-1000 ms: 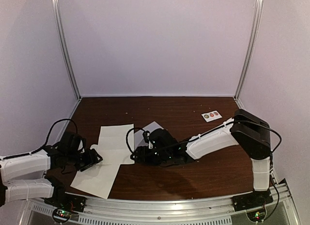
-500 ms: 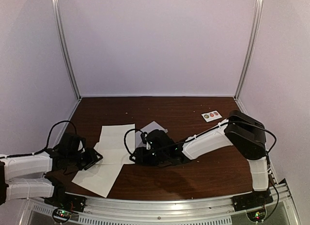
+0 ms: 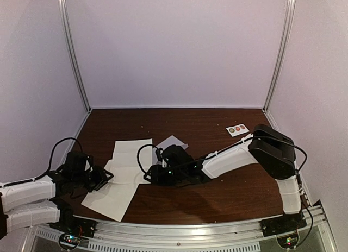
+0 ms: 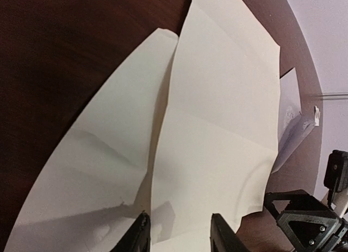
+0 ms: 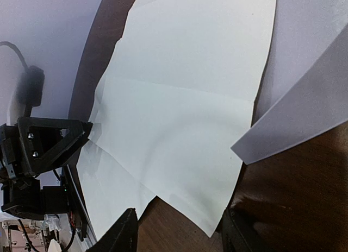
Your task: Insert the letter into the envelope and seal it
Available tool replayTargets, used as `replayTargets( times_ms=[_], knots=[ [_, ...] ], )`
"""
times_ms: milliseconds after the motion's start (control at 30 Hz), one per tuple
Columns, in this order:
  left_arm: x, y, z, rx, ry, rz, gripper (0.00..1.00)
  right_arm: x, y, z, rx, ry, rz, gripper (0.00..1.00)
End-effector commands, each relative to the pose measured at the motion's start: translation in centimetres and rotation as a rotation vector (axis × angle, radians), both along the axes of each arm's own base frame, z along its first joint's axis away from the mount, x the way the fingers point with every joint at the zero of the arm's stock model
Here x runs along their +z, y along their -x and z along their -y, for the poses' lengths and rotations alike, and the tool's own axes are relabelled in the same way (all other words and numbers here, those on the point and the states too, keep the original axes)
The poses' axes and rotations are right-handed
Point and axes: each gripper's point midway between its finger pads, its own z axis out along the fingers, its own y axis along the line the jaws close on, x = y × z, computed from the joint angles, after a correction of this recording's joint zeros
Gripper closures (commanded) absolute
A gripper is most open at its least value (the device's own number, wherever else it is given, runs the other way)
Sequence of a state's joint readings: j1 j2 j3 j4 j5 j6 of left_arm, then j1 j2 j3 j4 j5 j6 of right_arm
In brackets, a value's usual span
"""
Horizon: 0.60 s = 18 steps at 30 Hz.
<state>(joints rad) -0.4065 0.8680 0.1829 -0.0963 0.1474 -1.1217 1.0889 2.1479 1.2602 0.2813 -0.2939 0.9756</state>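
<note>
The letter, a creased white sheet, lies flat at the table's left; it also shows in the left wrist view and the right wrist view. The pale grey envelope lies just right of it, one corner over the sheet's edge, and shows in the left wrist view too. My left gripper is open, low over the sheet's left edge. My right gripper is open, low at the sheet's near right corner, its body hiding part of the envelope.
A second plain white sheet lies under the letter toward the near left edge. A small white card of round stickers sits at the back right. Metal frame posts stand at the back corners.
My right gripper has slid a little left toward the letter's near right corner. My left gripper has drawn back slightly to the left. The papers hardly shifted.
</note>
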Motion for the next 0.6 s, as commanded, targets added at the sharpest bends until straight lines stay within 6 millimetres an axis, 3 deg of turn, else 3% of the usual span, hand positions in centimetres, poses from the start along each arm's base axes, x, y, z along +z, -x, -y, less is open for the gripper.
replayTargets(
  times_ms=[0,333,567],
  knots=[
    [1.4,-0.9,0.7,0.007,0.07,0.062,0.61,-1.0,0.4,-0.4,0.018,0.02,-0.016,0.48],
    [0.7,-1.1,1.0,0.01,0.086,0.057,0.63,-1.2,0.5,-0.3,0.02,0.028,-0.015,0.48],
    [0.0,-1.2,0.7,0.023,0.068,0.044,0.72,-1.0,0.4,-0.4,0.019,0.028,-0.013,0.49]
  ],
)
